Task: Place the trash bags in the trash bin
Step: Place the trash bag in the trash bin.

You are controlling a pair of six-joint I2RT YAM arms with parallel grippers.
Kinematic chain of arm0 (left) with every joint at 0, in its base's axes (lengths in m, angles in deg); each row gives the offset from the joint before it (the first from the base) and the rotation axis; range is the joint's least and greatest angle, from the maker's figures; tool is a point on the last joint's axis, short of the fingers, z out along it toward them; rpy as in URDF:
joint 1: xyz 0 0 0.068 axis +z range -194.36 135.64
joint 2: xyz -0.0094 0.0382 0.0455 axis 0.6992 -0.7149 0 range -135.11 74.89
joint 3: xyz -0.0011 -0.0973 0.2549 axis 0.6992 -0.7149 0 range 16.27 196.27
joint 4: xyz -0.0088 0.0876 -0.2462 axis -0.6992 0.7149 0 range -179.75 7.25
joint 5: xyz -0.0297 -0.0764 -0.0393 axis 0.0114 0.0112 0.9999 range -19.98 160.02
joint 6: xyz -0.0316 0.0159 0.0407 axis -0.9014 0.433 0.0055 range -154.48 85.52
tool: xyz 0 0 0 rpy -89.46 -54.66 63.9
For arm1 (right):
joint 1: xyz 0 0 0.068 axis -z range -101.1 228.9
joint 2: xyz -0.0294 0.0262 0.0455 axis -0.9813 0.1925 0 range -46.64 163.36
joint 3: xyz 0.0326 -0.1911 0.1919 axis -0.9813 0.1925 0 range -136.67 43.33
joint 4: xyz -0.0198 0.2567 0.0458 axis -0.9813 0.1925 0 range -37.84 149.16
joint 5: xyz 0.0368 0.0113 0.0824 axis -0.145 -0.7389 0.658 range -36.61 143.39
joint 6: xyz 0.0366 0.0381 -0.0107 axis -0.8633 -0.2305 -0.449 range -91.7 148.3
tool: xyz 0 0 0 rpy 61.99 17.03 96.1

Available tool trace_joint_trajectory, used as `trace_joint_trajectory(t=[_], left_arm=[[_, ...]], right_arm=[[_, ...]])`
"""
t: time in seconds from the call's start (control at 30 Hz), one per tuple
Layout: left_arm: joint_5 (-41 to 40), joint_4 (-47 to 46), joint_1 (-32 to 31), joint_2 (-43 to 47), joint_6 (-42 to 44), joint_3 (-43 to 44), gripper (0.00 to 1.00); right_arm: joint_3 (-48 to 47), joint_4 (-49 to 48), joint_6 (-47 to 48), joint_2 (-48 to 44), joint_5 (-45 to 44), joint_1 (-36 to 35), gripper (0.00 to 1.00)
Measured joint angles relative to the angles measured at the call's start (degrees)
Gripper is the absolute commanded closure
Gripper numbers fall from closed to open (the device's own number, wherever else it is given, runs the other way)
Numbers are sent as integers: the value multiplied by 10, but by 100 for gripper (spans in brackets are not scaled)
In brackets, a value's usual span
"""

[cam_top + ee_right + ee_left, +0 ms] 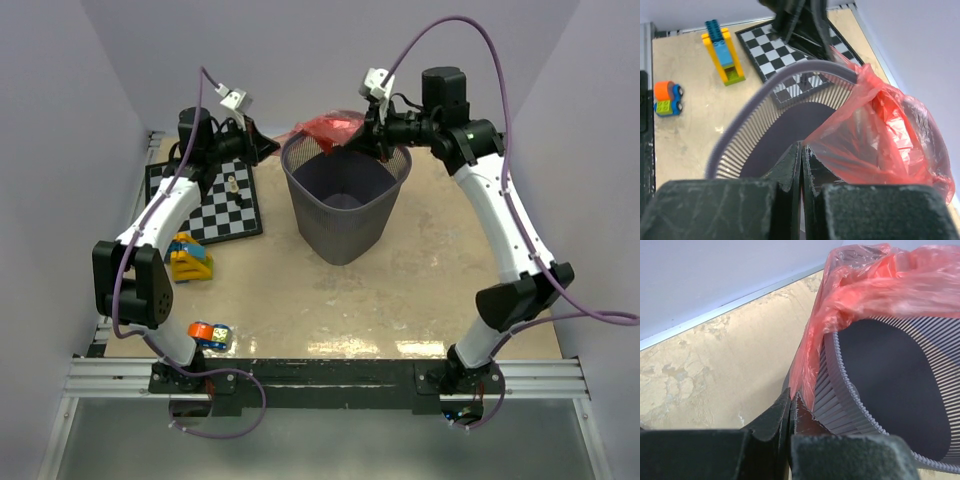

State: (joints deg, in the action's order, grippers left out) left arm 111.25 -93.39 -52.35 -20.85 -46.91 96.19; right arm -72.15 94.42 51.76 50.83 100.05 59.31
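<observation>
At the upper left of the top view lies a chessboard (225, 215), with a yellow and blue block toy (189, 258) and a small toy car (208, 335) below it. The left gripper (265, 150) reaches in from the left of the trash bin (345, 235), its jaws pressed together on a lower edge of the trash bag (325, 128). The bin stands upright at the middle of the table. The red bag sits crumpled over the bin's far rim, mostly outside it. At the upper right, the right gripper (368, 143) is clamped tight on a corner of the film.
</observation>
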Motion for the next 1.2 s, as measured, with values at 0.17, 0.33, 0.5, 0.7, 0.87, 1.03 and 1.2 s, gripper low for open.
trace_joint_trajectory(t=[0.17, 0.33, 0.5, 0.7, 0.87, 1.03, 1.2], left_arm=[[-1, 4, 1, 0, 0, 0, 100], [-3, 25, 3, 3, 3, 0, 100], [-2, 70, 20, 13, 26, 0, 83], [-4, 151, 56, 41, 135, 0, 35], [-20, 168, 65, 121, 251, -6, 29], [32, 151, 44, 176, 316, 40, 29], [60, 176, -89, 153, 428, 123, 33]], right_arm=[[7, 44, 57, -42, -2, -18, 100], [34, 101, 121, -58, -7, -26, 100], [77, 144, 172, -71, -9, -28, 100], [105, 148, 186, -94, -10, -29, 100], [105, 141, 186, -110, -7, -30, 100], [105, 133, 186, -112, -7, -32, 100], [105, 120, 183, -113, -7, -32, 100]])
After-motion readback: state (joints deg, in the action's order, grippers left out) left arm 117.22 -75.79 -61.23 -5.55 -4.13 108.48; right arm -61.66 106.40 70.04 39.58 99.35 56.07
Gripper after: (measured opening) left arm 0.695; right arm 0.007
